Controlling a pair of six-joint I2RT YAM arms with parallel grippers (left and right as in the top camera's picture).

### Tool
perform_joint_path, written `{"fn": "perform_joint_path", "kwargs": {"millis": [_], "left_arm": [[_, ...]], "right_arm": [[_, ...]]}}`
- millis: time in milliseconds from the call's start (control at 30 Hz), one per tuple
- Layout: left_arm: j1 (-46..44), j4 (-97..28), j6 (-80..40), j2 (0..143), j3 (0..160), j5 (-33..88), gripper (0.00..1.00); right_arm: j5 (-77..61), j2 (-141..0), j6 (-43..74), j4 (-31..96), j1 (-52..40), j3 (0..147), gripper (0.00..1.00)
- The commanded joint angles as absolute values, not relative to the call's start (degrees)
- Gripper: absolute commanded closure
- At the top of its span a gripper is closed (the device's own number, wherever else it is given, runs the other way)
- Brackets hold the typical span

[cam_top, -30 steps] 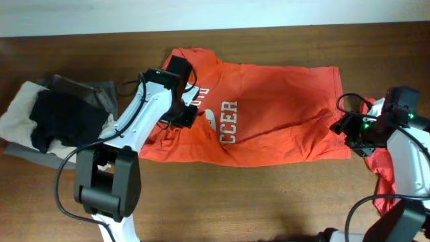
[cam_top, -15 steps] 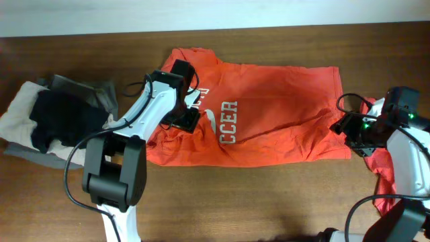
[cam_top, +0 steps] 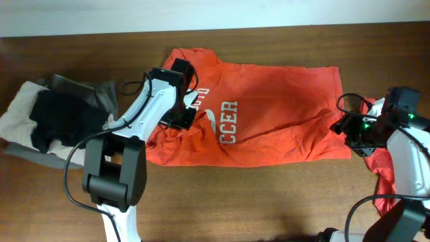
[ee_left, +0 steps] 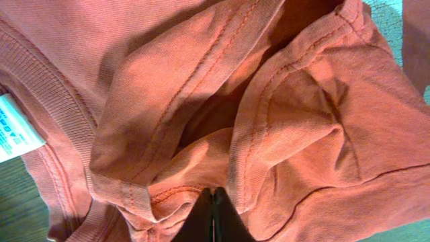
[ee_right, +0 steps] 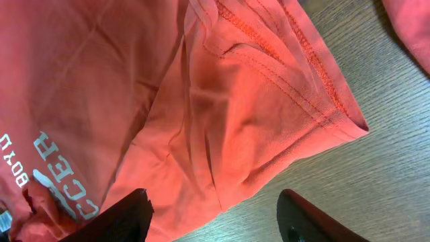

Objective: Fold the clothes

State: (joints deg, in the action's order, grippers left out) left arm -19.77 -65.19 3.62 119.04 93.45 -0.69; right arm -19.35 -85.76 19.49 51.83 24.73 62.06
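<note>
An orange T-shirt [cam_top: 269, 114] with white lettering lies spread across the middle of the wooden table. My left gripper [cam_top: 183, 118] is down on its left part near the collar. In the left wrist view the fingers [ee_left: 213, 208] are pressed together on a bunched fold of the shirt [ee_left: 282, 121], with the neck label [ee_left: 13, 134] at the left. My right gripper [cam_top: 351, 129] hovers open over the shirt's lower right corner. In the right wrist view the two fingers stand wide apart around the gripper's middle [ee_right: 215, 218], above the shirt's edge [ee_right: 235, 121] and bare wood.
A pile of beige, black and grey clothes [cam_top: 54, 117] lies at the table's left. Another red garment [cam_top: 384, 168] lies at the right under my right arm, and it also shows in the right wrist view [ee_right: 410, 27]. The table's far edge meets a white wall.
My left gripper has lowered slightly at the bunched fabric near the collar. The right arm has not moved.
</note>
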Motion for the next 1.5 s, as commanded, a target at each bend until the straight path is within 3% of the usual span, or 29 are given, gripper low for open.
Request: {"fn": "perform_joint_path", "kwargs": {"millis": [0, 33, 67, 167, 267, 333, 533, 633, 800, 1233, 1267, 1367, 1400, 1467], "left_arm": [[-21.5, -65.0, 4.5, 119.6, 94.5, -0.3, 0.98], [-22.3, -65.3, 4.4, 120.1, 94.5, -0.3, 0.80], [-22.6, -65.7, 4.4, 120.4, 94.5, -0.3, 0.56], [-23.0, -66.1, 4.1, 121.2, 94.5, -1.0, 0.44], [-23.0, -66.0, 2.6, 121.2, 94.5, -3.5, 0.44], [-23.0, -65.8, 2.7, 121.2, 94.5, -3.5, 0.49], [-23.0, -63.8, 2.7, 122.1, 93.3, -3.5, 0.88], [-23.0, -64.4, 3.2, 122.1, 93.4, -3.5, 0.98], [-23.0, -64.5, 5.1, 122.1, 95.3, -3.5, 1.00], [-23.5, -54.4, 30.2, 122.1, 97.5, -1.0, 0.99], [-23.5, -54.0, 30.8, 122.1, 97.5, -0.8, 0.95], [-23.5, -53.5, 31.0, 122.1, 97.5, -0.9, 0.72], [-23.5, -53.5, 31.0, 122.1, 97.5, -1.1, 0.54], [-23.5, -53.6, 30.8, 122.1, 97.8, -3.0, 0.07]], "right_arm": [[-18.6, -85.1, 19.3, 51.6, 24.8, 63.1, 0.35], [-18.6, -85.1, 19.3, 51.7, 24.8, 63.1, 0.35], [-18.6, -85.1, 19.3, 51.7, 24.8, 63.1, 0.35], [-18.6, -85.1, 19.3, 51.7, 24.8, 63.1, 0.35], [-18.6, -85.1, 19.3, 51.7, 24.8, 63.1, 0.35], [-18.6, -85.1, 19.3, 51.7, 24.8, 63.1, 0.35], [-18.6, -85.1, 19.3, 51.7, 24.8, 63.1, 0.35], [-18.6, -85.1, 19.3, 51.7, 24.8, 63.1, 0.35], [-18.7, -85.1, 19.3, 51.7, 24.8, 63.1, 0.35], [-18.7, -85.1, 19.6, 51.7, 24.8, 63.1, 0.35], [-18.7, -85.1, 19.6, 51.7, 24.8, 63.1, 0.35], [-18.9, -85.1, 19.6, 51.9, 24.8, 63.1, 0.35], [-18.9, -85.1, 19.6, 51.9, 24.8, 63.1, 0.35], [-18.9, -85.1, 19.6, 52.1, 24.8, 63.1, 0.35]]}}
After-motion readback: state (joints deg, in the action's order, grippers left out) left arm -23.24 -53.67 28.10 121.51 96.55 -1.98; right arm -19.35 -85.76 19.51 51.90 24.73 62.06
